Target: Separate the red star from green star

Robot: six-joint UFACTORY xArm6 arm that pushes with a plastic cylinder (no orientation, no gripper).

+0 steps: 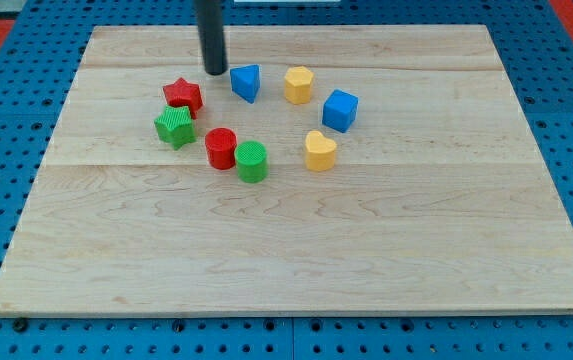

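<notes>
I am looking through one camera, sitting high at the near edge and tilting down toward the far side, taking in the whole table (296, 250) from moderate range.

My tip (213, 71) stands in the gap between red star (182, 95) and blue triangular block (246, 82). Green star (174, 127) touches the red star below; the table (296, 250) lies open toward the view's bottom.

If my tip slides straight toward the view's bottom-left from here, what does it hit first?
Probably the red star, just down-left of my tip; the green star sits right behind it. Depth is uncertain.
</notes>
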